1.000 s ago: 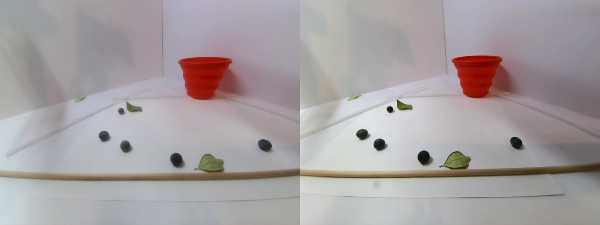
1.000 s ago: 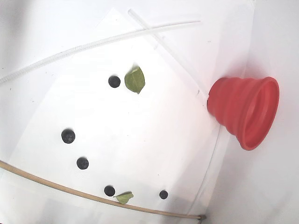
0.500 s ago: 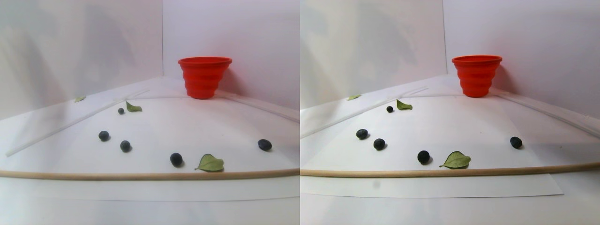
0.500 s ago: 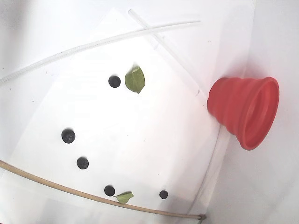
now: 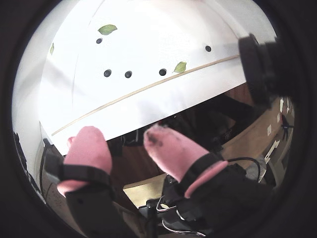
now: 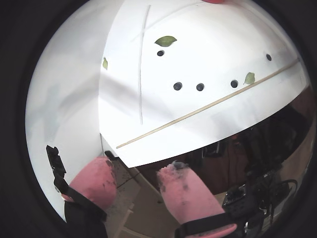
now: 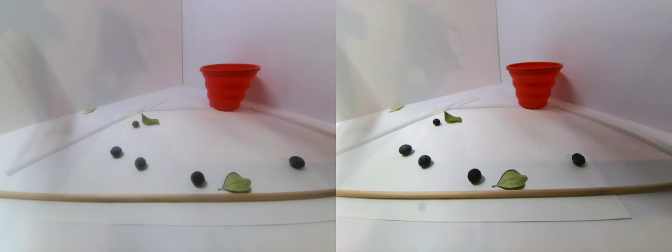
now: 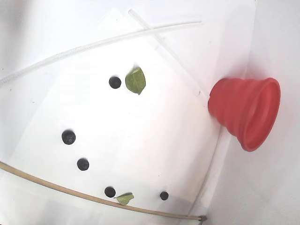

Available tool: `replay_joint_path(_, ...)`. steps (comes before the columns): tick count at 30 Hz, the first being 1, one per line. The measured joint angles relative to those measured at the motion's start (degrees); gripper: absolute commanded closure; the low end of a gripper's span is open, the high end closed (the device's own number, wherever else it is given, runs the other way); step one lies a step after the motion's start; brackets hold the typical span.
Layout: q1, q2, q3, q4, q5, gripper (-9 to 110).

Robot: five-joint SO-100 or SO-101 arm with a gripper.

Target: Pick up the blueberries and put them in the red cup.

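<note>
Several blueberries (image 8: pixel 68 137) lie scattered on the white sheet, one beside a leaf near the wooden rod (image 7: pixel 197 178). In both wrist views they show as dark dots (image 5: pixel 128 74) (image 6: pixel 200 87) far ahead. The red cup (image 8: pixel 243 112) stands upright at the back corner by the walls (image 7: pixel 229 86); only a sliver of it shows at the top of a wrist view (image 6: pixel 215 1). My gripper (image 5: pixel 124 134) (image 6: pixel 139 166) has pink padded fingers. It hangs off the table's near edge, open, with nothing between the pads.
Green leaves (image 8: pixel 135 80) (image 7: pixel 235 182) lie among the berries. A thin wooden rod (image 8: pixel 47 185) curves along the sheet's near edge. Clear tubes (image 8: pixel 93 45) run along the far side. White walls close in behind the cup. Cables and dark gear sit below the table edge (image 5: pixel 218 124).
The berries, leaves and cup stay where they were. Only a faint shadow on the back wall has shifted in the stereo pair view.
</note>
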Motion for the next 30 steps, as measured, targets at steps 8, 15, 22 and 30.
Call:
replay_joint_path(8,-1.5,-3.3,5.2,-4.8,-7.1,84)
replay_joint_path(15,-1.1,-4.9,8.2,-8.6,-13.4,84)
replay_joint_path(22,-0.2,-8.6,11.3,-13.9,-19.8,84)
replay_joint_path(30,0.2,-12.0,14.2,-19.4,-25.9,84)
